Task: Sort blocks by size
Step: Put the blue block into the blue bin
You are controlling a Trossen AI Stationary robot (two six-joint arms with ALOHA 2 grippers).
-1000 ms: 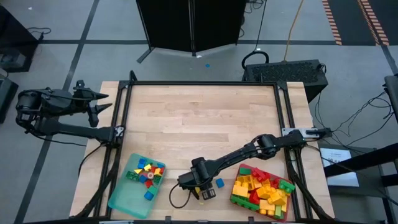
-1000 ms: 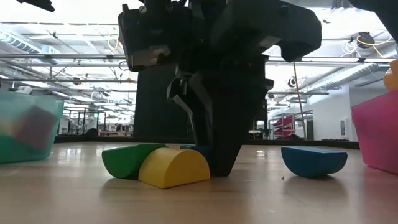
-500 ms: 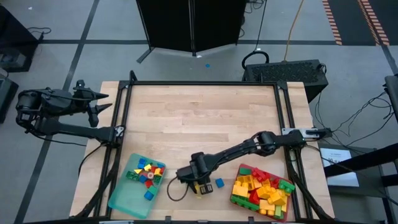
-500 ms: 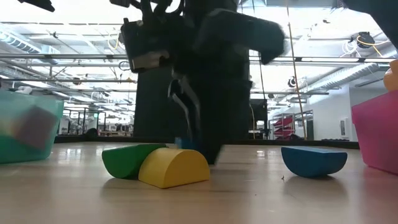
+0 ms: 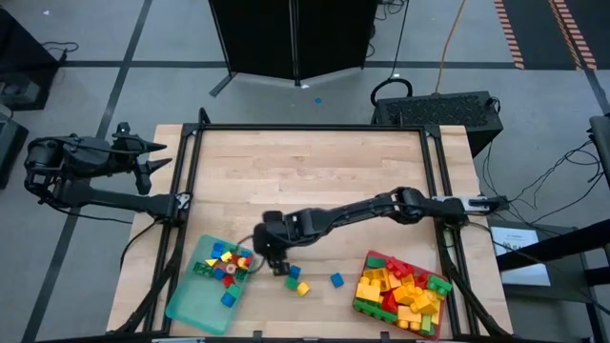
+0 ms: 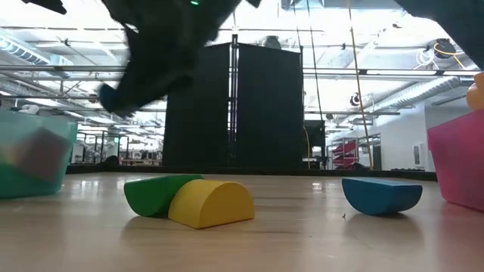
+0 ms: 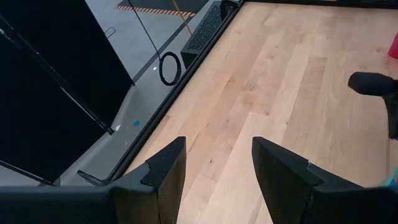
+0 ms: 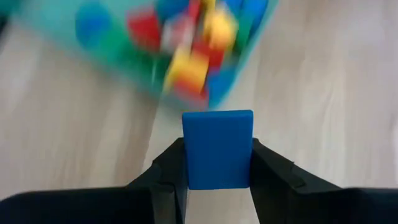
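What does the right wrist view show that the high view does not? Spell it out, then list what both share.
Only the right wrist view: a small blue block clamped between the right claw's fingers.

Only the high view: the red tray of larger blocks, four loose blocks on the table, and the left claw parked off the table's far left corner.

Both: the right claw beside the teal tray of small blocks.

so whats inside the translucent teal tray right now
The translucent teal tray holds small red, yellow, green and blue plastic blocks. Any lower layer is covered. The right gripper carries a blue block nearby.
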